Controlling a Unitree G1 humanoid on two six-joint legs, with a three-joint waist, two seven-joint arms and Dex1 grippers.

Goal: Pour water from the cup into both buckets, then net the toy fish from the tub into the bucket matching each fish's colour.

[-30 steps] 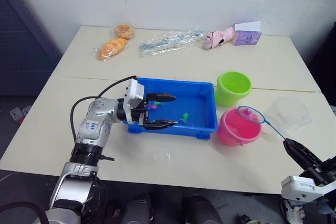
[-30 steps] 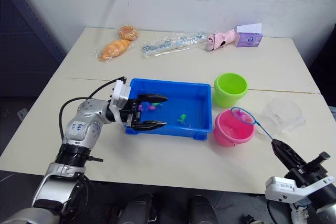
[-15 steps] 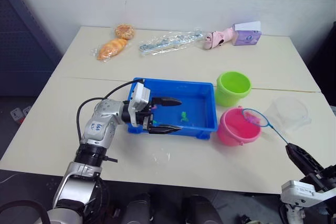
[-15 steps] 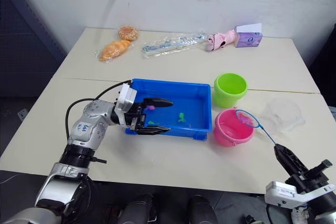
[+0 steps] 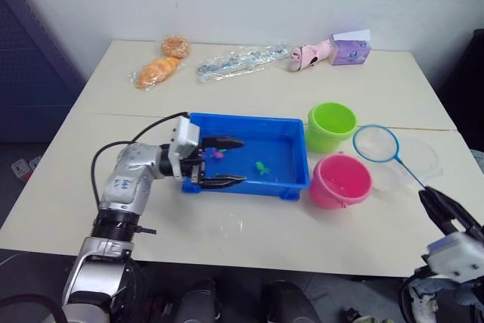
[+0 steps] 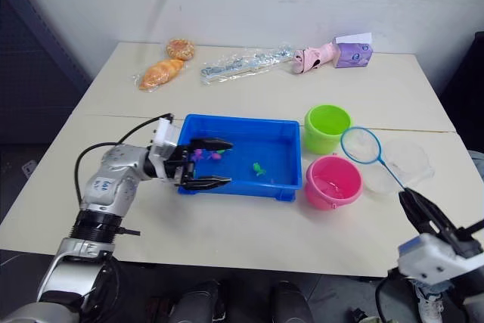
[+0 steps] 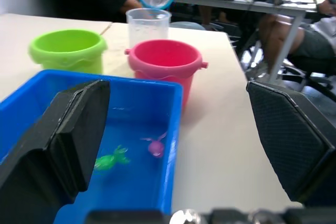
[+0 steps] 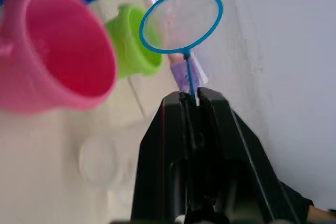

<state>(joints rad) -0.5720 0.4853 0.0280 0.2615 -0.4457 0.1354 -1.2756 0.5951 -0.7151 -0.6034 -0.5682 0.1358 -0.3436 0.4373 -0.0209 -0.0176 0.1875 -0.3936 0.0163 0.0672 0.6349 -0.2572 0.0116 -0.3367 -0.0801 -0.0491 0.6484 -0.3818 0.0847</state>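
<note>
On table: purple box (image 5: 351,51), unreadable.

A pale cream worktop (image 5: 249,243) stretches out below me, with a seam across its middle. Near its centre sits a shallow blue tub (image 5: 253,187). Just to the tub's right stand two buckets: a lime green bucket (image 5: 331,126) farther from me and a pink bucket (image 5: 340,181) nearer. A clear plastic cup (image 5: 412,166) rests right of the buckets. Along the far edge lie two wrapped pastries (image 5: 160,62), a long clear plastic packet (image 5: 240,60), a pink toy (image 5: 310,54) and a small purple box (image 5: 350,49).
</note>
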